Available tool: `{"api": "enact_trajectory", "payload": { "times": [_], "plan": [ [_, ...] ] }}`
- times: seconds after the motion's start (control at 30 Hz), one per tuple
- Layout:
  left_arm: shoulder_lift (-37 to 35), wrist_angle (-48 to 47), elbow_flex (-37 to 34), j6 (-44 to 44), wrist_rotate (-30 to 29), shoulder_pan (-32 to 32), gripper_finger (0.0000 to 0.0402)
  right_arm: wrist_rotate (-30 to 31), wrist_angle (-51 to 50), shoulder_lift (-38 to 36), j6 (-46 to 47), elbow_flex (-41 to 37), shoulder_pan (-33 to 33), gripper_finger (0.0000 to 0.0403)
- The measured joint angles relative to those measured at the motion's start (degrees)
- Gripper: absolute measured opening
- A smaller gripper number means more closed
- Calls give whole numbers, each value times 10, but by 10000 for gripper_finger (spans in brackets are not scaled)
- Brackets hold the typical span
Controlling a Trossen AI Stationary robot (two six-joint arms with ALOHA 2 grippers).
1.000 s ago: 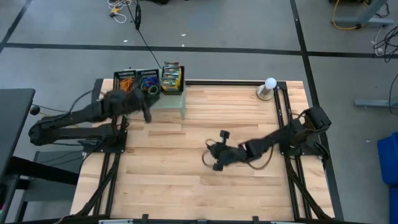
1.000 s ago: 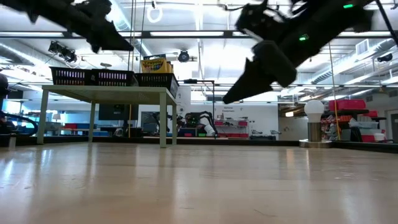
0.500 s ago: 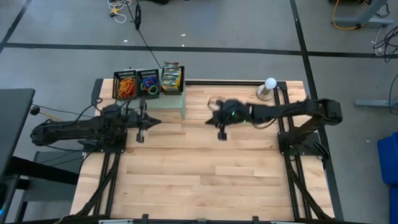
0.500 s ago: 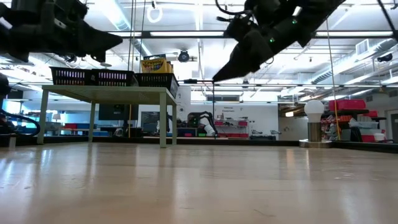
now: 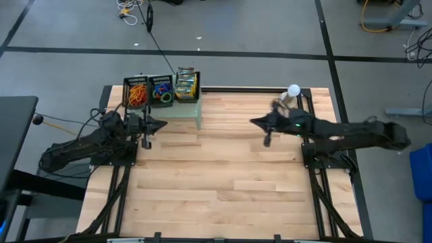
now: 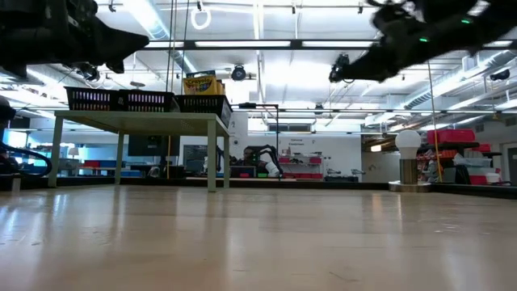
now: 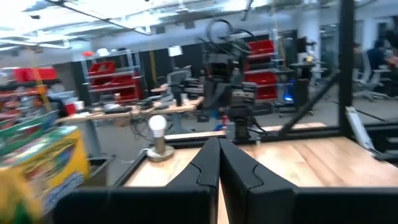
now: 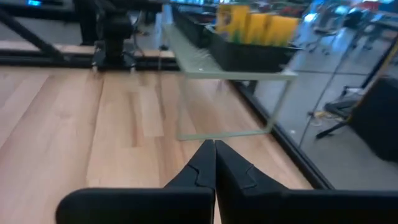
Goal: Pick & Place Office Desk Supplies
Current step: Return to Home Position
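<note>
Left gripper (image 5: 156, 125), fingers pressed together and holding nothing, hovers just in front of the pale green stand (image 5: 185, 111). Right gripper (image 5: 258, 122), likewise clenched and empty, hangs above the table near the white globe (image 5: 293, 90). On the stand, black mesh trays (image 6: 121, 100) hold rubber bands (image 5: 137, 92) and crayon boxes (image 5: 185, 84). The step looks like homing; next, both arms need folding back, clear of the stand.
</note>
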Motion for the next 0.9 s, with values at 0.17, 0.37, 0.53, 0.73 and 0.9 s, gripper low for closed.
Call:
{"api": "enact_trajectory", "payload": {
  "times": [0.17,0.37,0.53,0.73,0.9],
  "plan": [
    [-30,-10,-20,-13,7,25,8,9,-10,-178,17,-108,-16,0],
    [-98,-15,-49,-30,43,43,8,-6,-12,-381,46,-223,-23,0],
    [-98,-15,-48,-40,49,51,9,-2,-35,-521,49,-285,-23,0],
    [-97,-2,-71,-78,13,53,9,18,-78,-554,57,-283,-23,0],
    [-97,-8,-71,-80,-59,36,9,61,-94,-552,85,-286,-23,4]
  ]
}}
